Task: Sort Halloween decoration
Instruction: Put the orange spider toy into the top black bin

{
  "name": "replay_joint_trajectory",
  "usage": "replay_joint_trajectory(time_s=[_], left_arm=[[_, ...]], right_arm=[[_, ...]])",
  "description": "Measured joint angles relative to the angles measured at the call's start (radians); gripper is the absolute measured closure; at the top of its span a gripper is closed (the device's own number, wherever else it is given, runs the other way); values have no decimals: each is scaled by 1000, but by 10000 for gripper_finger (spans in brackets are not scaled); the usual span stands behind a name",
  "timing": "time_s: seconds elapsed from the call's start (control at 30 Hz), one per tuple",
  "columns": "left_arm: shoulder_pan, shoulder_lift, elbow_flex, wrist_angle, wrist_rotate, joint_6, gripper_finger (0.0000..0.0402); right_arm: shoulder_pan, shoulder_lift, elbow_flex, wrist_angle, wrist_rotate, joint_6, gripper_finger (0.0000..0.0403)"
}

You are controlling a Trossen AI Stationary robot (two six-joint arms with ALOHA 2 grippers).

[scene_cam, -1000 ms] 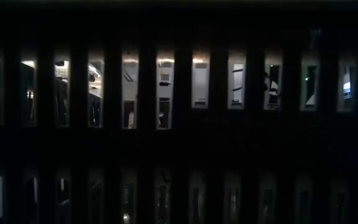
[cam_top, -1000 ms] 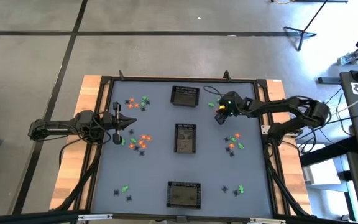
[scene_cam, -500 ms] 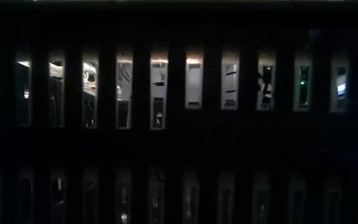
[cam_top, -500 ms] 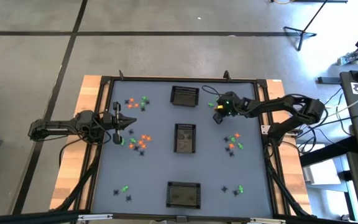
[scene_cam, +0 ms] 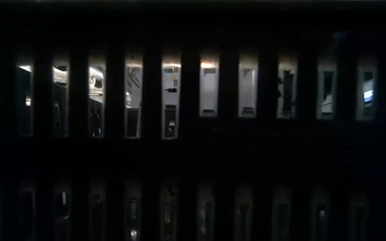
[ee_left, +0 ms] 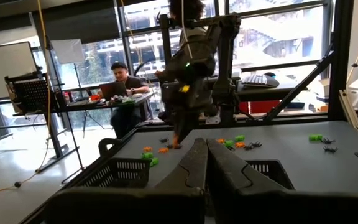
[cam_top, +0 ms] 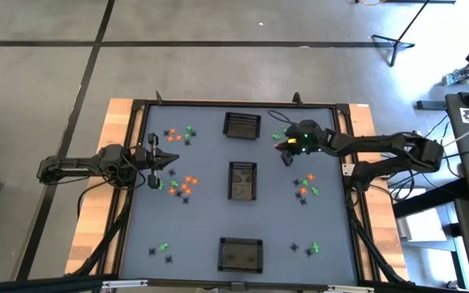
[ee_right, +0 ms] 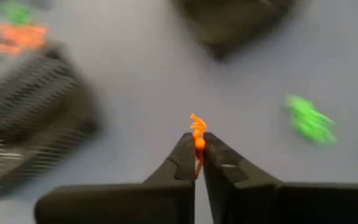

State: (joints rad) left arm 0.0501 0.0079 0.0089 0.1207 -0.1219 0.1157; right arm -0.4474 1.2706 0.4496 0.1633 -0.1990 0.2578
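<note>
From above, the right gripper (cam_top: pixel 288 150) is hovering over the grey table (cam_top: pixel 202 236) between the far basket (cam_top: pixel 242 125) and the middle basket (cam_top: pixel 243 181); the left gripper (cam_top: pixel 163 159) is waiting by the table's left edge beside a cluster of trinkets (cam_top: pixel 182 185). The low view is showing only dark slats. The left wrist view is showing its jaws pressed together. The right wrist view is showing jaws pinching an orange trinket (ee_right: pixel 197 132) above the table

Smooth matt grey-blue tabletop (cam_top: pixel 206 212) edged by pale bare wood (cam_top: pixel 96 228); rectangular black mesh baskets (cam_top: pixel 242 125); tiny glossy orange plastic trinket (ee_right: pixel 197 132).
</note>
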Motion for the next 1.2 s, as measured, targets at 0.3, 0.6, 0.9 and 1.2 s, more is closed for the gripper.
replay_joint_trajectory(time_s=[0.3, 0.6, 0.9, 1.2], left_arm=[[0, 0, 0, 0, 0, 0, 401], [0, 0, 0, 0, 0, 0, 401], [0, 0, 0, 0, 0, 0, 401], [0, 0, 0, 0, 0, 0, 401]], right_arm=[[143, 28, 1, 349, 33, 32, 374], [139, 38, 81, 377, 133, -42, 373], [56, 88, 190, 274, 149, -83, 372], [-29, 302, 300, 262, 88, -74, 372]])
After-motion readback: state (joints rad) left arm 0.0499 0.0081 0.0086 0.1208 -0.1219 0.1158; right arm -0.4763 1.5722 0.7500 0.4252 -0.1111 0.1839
